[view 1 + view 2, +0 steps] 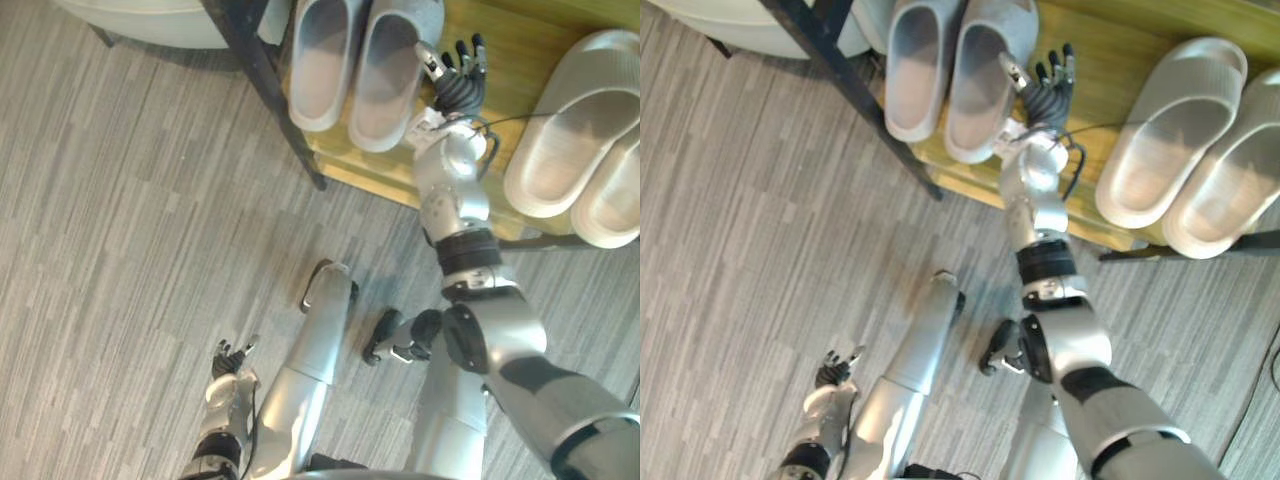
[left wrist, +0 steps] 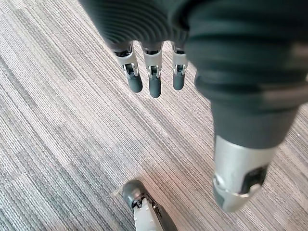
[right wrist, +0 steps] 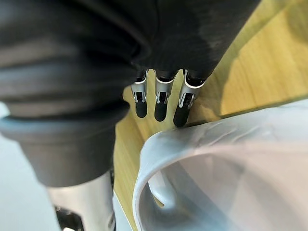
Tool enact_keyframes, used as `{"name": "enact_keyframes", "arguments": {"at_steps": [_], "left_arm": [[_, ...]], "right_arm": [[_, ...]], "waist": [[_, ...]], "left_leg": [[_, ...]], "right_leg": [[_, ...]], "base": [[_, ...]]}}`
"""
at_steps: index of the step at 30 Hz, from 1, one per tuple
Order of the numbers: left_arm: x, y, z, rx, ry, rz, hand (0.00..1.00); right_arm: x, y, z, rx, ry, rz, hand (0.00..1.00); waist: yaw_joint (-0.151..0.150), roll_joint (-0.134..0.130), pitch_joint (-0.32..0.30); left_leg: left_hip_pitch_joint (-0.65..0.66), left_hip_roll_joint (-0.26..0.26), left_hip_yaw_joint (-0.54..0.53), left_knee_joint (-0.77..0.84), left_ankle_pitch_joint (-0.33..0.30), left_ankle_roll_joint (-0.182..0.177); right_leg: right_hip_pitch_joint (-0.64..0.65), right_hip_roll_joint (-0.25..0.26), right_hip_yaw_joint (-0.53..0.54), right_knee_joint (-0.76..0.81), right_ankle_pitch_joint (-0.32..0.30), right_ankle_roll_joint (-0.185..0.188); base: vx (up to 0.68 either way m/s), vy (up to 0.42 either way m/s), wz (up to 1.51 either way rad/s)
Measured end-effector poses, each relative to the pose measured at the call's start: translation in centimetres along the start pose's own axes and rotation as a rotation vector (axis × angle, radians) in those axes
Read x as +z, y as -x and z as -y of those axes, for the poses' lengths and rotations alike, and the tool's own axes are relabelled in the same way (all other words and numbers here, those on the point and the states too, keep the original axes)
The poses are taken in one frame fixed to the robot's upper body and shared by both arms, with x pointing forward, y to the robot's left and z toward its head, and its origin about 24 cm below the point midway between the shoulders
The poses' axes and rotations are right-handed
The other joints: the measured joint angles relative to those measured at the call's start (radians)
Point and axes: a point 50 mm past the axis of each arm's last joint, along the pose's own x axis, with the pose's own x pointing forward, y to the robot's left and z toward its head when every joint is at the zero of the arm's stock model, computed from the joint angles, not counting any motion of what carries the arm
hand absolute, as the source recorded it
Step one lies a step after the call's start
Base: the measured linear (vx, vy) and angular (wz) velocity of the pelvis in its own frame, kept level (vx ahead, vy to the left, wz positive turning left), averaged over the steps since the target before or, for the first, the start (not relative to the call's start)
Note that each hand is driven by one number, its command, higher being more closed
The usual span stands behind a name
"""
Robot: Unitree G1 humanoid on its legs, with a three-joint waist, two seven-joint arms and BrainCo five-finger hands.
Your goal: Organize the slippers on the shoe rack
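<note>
Slippers first: the grey slippers lie side by side at the top centre of the head views, on the wooden shelf of the shoe rack. The pale slippers sit at the right edge, touching each other and angled. My right hand is on the shelf just beside the nearer grey slipper, fingers straight and spread, holding nothing. In its wrist view the fingertips point along the wood, with that slipper's rim close under them. The left hand hangs at the lower left over the carpet, fingers relaxed and empty.

My worry is the front edge. Both pairs appear to have their heels at or past the shelf lip, so a sideways nudge from the thumb could, I judge, skew the grey pair or tip one onto the carpet. The forearm lies between the two pairs, so a careless swing might also clip the pale ones.

The slippers look like one-piece moulded foam, matte and probably light. They have rounded closed toes, open heels and thick soft rims, and the pale ones have a finely ribbed upper. The shelf is smooth yellowish wood with a straight grain, likely slippery under foam. A dark frame bar crosses at the upper left. The carpet is grey, streaked, low pile.
</note>
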Motion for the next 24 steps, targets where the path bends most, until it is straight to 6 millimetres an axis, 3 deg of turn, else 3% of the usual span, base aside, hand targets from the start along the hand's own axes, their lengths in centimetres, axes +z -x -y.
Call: {"name": "enact_keyframes", "arguments": {"at_steps": [5,11,14,15,17,18,19,20,22,24], "left_arm": [[-0.3,0.0,-0.3,-0.001,-0.013,-0.008,0.0],[-0.9,0.2,-0.8,-0.018,-0.02,-0.025,0.0],[-1.9,0.6,-1.7,-0.004,-0.038,-0.048,0.0],[-2.5,0.9,-2.5,0.012,-0.059,-0.052,0.0],[-2.8,1.1,-3.4,0.029,-0.077,-0.062,0.0],[-3.2,1.3,-4.7,0.048,-0.106,-0.073,0.0],[-3.3,1.3,-4.7,0.048,-0.108,-0.074,0.0],[-3.9,1.6,-5.7,0.061,-0.138,-0.091,0.0],[-4.6,1.9,-6.6,0.077,-0.158,-0.114,0.0],[-5.9,2.6,-7.8,0.09,-0.212,-0.162,0.0]], "right_arm": [[-0.6,0.8,-0.6,0.08,0.115,0.024,0.0],[-2.0,3.5,0.3,0.18,0.283,0.074,0.0],[-3.4,5.8,0.8,0.249,0.372,0.083,0.0],[-4.2,7.5,1.2,0.302,0.417,0.085,0.0],[-5.0,8.9,1.9,0.325,0.437,0.063,0.0],[-6.5,10.7,3.4,0.342,0.48,0.009,0.0],[-6.6,10.8,3.5,0.343,0.482,0.006,0.0],[-7.9,12.7,4.9,0.36,0.522,-0.053,0.0],[-9.1,14.4,6.3,0.367,0.565,-0.113,0.0],[-10.9,17.7,8.8,0.362,0.609,-0.233,0.0]], "waist": [[-0.027,-0.001,0.0],[-0.07,-0.007,0.003],[-0.09,-0.014,0.0],[-0.104,-0.029,-0.008],[-0.114,-0.043,-0.02],[-0.129,-0.064,-0.038],[-0.129,-0.065,-0.038],[-0.133,-0.085,-0.06],[-0.137,-0.098,-0.085],[-0.14,-0.104,-0.139]], "left_leg": [[0.056,0.015,0.024,-0.024,-0.002,0.012],[0.179,0.029,0.039,-0.109,0.009,0.02],[0.307,0.045,0.064,-0.206,0.02,0.034],[0.378,0.054,0.08,-0.276,0.032,0.043],[0.426,0.062,0.092,-0.328,0.04,0.056],[0.494,0.074,0.106,-0.395,0.056,0.061],[0.498,0.075,0.108,-0.399,0.056,0.061],[0.558,0.087,0.126,-0.455,0.068,0.065],[0.61,0.09,0.139,-0.508,0.077,0.073],[0.702,0.095,0.165,-0.605,0.095,0.091]], "right_leg": [[0.046,0.007,0.019,-0.025,0.001,0.016],[0.162,0.018,0.028,-0.114,0.022,0.033],[0.274,0.03,0.045,-0.207,0.046,0.046],[0.337,0.03,0.048,-0.275,0.066,0.047],[0.382,0.03,0.048,-0.324,0.079,0.051],[0.453,0.031,0.042,-0.392,0.098,0.055],[0.457,0.031,0.042,-0.397,0.099,0.054],[0.516,0.032,0.039,-0.458,0.113,0.064],[0.568,0.032,0.038,-0.518,0.13,0.071],[0.66,0.032,0.035,-0.633,0.167,0.089]], "base": [[-0.01,0.025,-0.09],[0.03,0.013,-0.04],[0.08,0.007,-0.13],[0.1,0.031,-0.2],[0.11,0.03,-0.02],[0.09,0.017,0.07],[0.15,0.035,0.04],[0.13,0.032,-0.02],[0.2,0.069,-0.07],[0.24,0.12,-0.17]]}}
